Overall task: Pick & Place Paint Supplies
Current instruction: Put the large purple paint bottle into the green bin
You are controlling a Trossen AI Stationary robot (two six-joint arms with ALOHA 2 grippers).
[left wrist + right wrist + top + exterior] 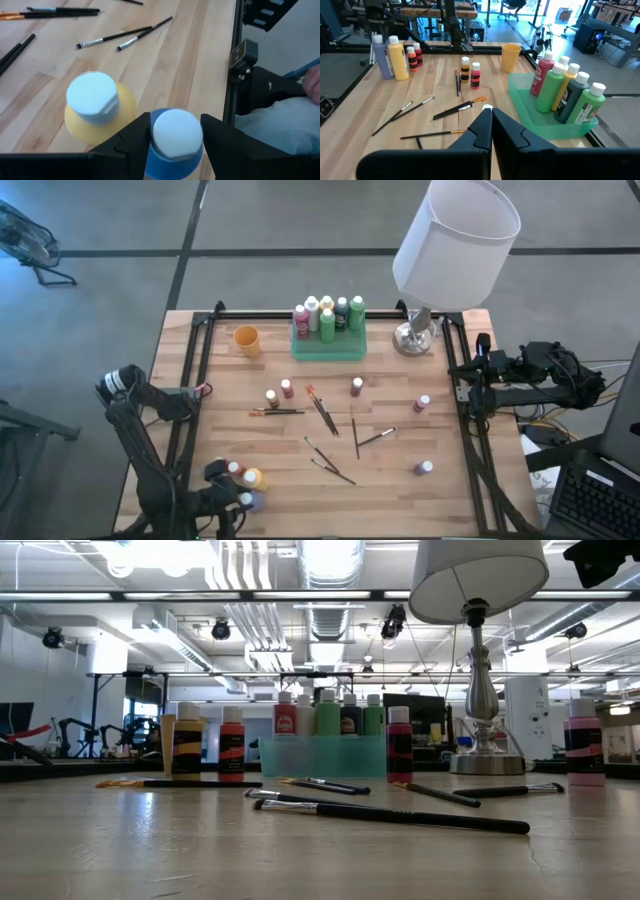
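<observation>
My left gripper (pixel 176 145) is at the table's near left corner (pixel 236 498), part open around a blue paint bottle (pixel 172 162) with a pale cap. A yellow bottle (pixel 100 117) and a red one (pixel 235 470) stand right beside it. Several dark-handled paintbrushes (pixel 322 412) lie flat on the middle of the table, with small paint bottles (pixel 287 388) standing among them. My right gripper (pixel 490 120) is shut on nothing and held back over the table's right edge (pixel 490 370). My left gripper has the blue bottle between its two fingers (pixel 132 142), one on each side of the bottle's shoulder (pixel 156 159), just under the cap. The fingers slant down from the near left side. The bottle is upright; whether its base is on the table is hidden.
A green tray (pixel 328 348) with several bottles stands at the far middle, with an orange cup (pixel 247 340) to its left. A lamp (pixel 455 240) with a white shade stands at the far right. Single bottles (pixel 425 468) stand toward the right edge. A dark frame (pixel 235 65) borders the table.
</observation>
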